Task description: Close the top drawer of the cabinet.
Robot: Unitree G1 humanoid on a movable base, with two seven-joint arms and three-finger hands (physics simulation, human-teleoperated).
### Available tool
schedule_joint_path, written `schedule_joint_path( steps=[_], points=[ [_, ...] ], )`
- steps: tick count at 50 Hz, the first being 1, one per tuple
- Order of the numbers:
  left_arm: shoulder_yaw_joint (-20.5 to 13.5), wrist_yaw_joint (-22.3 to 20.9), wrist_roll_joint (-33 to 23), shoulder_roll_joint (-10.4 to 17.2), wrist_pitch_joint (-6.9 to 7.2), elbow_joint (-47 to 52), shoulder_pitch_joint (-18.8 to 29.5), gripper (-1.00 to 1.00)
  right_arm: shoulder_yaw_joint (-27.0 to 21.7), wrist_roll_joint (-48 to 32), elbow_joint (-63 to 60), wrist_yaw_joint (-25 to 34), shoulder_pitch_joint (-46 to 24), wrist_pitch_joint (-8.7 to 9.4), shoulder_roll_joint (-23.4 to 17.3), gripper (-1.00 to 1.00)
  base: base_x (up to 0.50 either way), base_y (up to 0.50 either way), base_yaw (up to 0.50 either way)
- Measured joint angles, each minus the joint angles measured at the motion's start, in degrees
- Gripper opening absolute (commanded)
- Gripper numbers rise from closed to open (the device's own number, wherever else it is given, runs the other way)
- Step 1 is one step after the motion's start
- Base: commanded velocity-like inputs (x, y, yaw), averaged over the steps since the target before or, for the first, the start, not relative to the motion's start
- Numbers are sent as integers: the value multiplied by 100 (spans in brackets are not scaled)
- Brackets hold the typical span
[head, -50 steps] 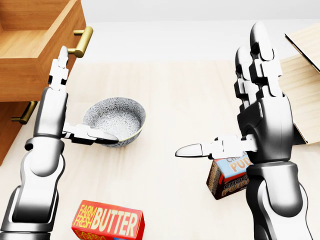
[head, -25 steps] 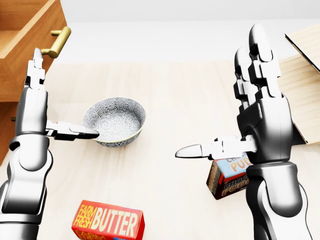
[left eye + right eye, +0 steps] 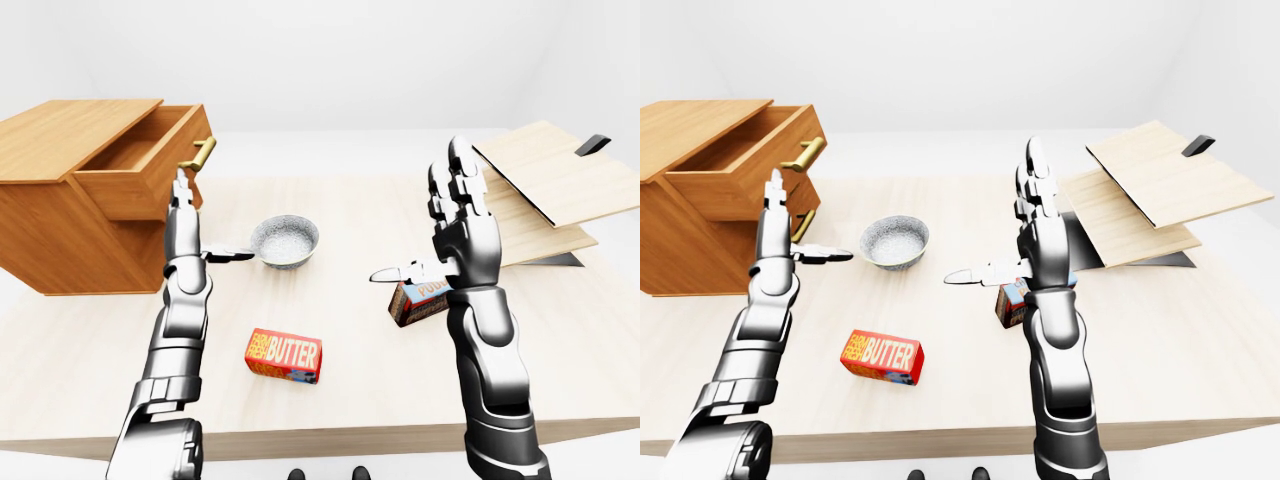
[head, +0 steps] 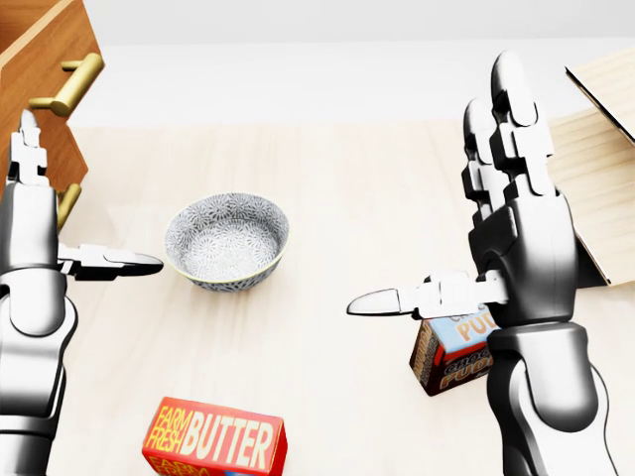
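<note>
The cabinet (image 3: 700, 200) stands at the left end of the table (image 3: 970, 370) in the right-eye view, with bare table surface between it and the near edge. Its top drawer (image 3: 745, 165) stands pulled out to the right, interior exposed, its face projecting beyond the cabinet body. A brass handle (image 3: 803, 154) sits on that face; a second brass handle (image 3: 802, 225) shows on the lower drawer beneath.

The left hand (image 3: 780, 235) is raised just right of the drawer face, fingers straight up and thumb extended sideways toward the bowl (image 3: 894, 241); it is spread wide and holds nothing. Whether its fingertips touch the drawer face cannot be told. The right hand (image 3: 1025, 235) is likewise upright near the table's middle, fingers straight, thumb pointing left, fully spread and empty.

The patterned bowl lies between the two hands, apart from both. A red butter box (image 3: 882, 357) lies nearer the bottom of the view. A small pudding carton (image 4: 451, 352) stands tilted behind the right forearm. Light wooden boards (image 3: 1145, 195) are stacked, leaning, at the table's right.
</note>
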State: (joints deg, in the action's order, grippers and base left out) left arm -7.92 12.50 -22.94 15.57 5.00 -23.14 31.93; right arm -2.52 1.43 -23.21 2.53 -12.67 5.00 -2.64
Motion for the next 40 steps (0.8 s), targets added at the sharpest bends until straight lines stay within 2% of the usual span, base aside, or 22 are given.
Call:
schedule_joint_path(
  steps=[22, 40],
  points=[
    [-287, 98, 274, 346, 0, 17, -136, 100, 21, -22, -2, -1, -9, 0, 11, 100, 0, 0, 0],
    [-465, 233, 494, 748, 0, -527, 159, 100, 27, -36, 15, 10, 1, 0, 15, 100, 0, 0, 0]
  ],
)
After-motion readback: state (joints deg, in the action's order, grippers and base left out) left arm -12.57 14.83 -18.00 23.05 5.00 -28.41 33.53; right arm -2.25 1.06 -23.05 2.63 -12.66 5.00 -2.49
